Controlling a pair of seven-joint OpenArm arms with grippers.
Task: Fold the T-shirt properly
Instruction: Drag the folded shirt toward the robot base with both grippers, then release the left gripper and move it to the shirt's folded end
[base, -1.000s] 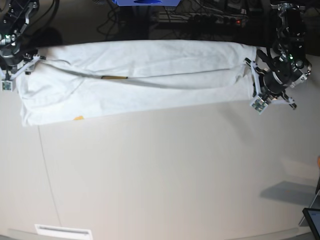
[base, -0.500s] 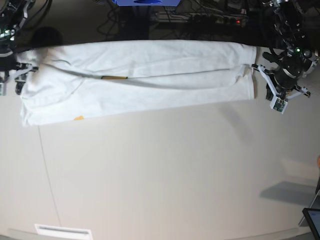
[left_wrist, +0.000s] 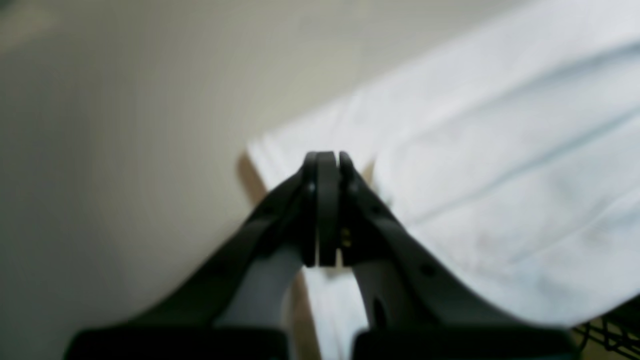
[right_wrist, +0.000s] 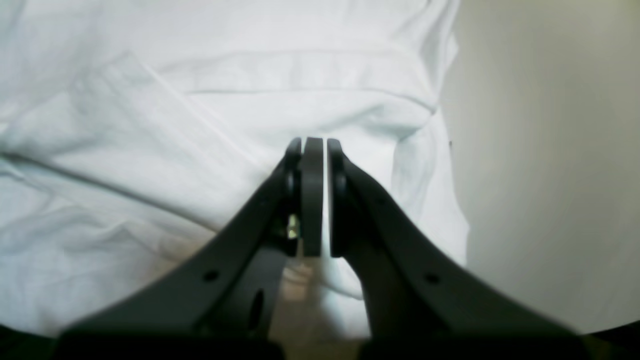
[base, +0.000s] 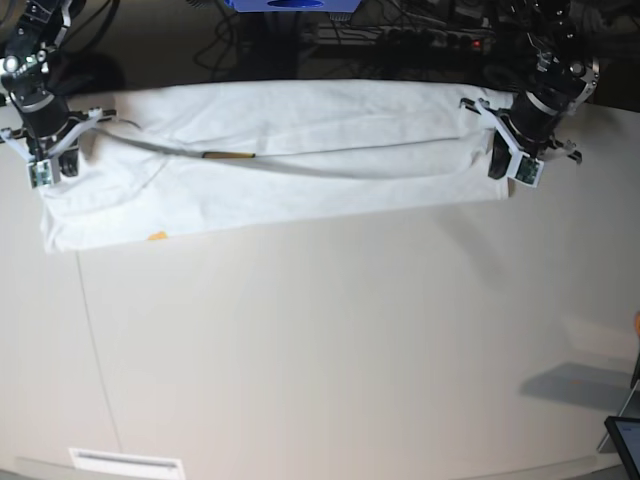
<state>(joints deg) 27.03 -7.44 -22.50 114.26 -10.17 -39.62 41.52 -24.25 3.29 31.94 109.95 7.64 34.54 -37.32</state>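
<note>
White cotton, the T-shirt (base: 280, 160) lies folded into a long band along the far edge of the counter (base: 330, 350), reaching from near the far left corner toward the far right. Soft creases run its length, a small dark label (base: 228, 155) shows near its middle, and a speck of orange print (base: 157, 236) peeks out at its near-left edge.

At the band's right end the left end effector (base: 518, 160) sits over the short edge; in its wrist view the black fingers (left_wrist: 327, 200) are pressed together with nothing between them, the shirt's corner (left_wrist: 270, 150) lying just beneath the tips. At the band's left end the right end effector (base: 45, 165) hovers over the cloth; its wrist view shows the fingers (right_wrist: 312, 200) closed to a hairline gap above rumpled fabric (right_wrist: 200, 125), with no fold caught in them.

Dark cables (base: 400, 35) lie beyond the counter's far edge.
</note>
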